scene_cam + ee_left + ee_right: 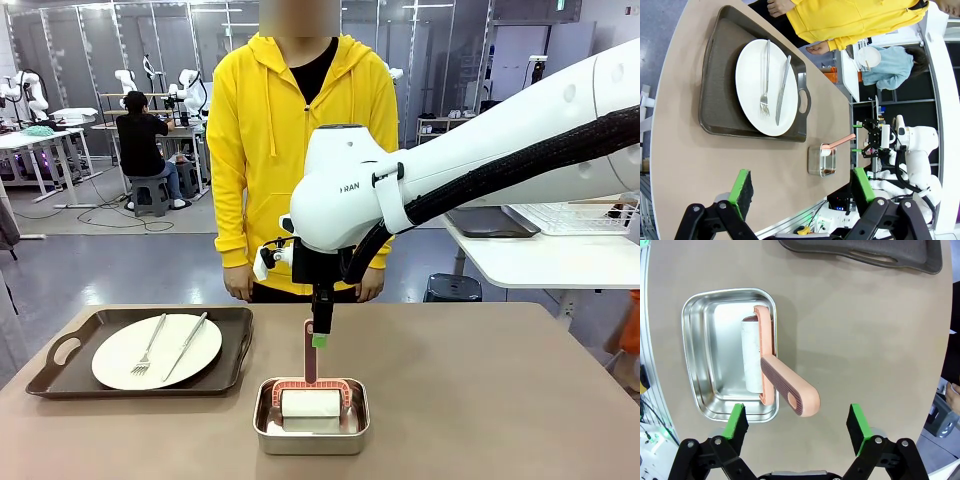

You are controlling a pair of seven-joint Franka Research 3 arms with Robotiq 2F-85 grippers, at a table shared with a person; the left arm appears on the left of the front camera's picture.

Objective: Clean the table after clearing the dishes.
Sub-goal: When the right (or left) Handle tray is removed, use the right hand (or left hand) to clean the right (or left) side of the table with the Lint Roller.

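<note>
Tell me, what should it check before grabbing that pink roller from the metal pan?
1. Open, empty right jaws: ok.
2. The roller has its handle leaning out of the pan, with nothing on it: ok.
3. Handle lined up between the right jaws: ok, in the right wrist view.
4. The person's hands off the table: ok.
5. Dishes cleared: not ok; plate, fork and knife sit on the tray.
6. Open left jaws: ok.

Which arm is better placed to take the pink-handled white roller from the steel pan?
Right: the right gripper, fingers open, hangs directly above the pink-handled white roller; the left gripper is farther off.
</note>
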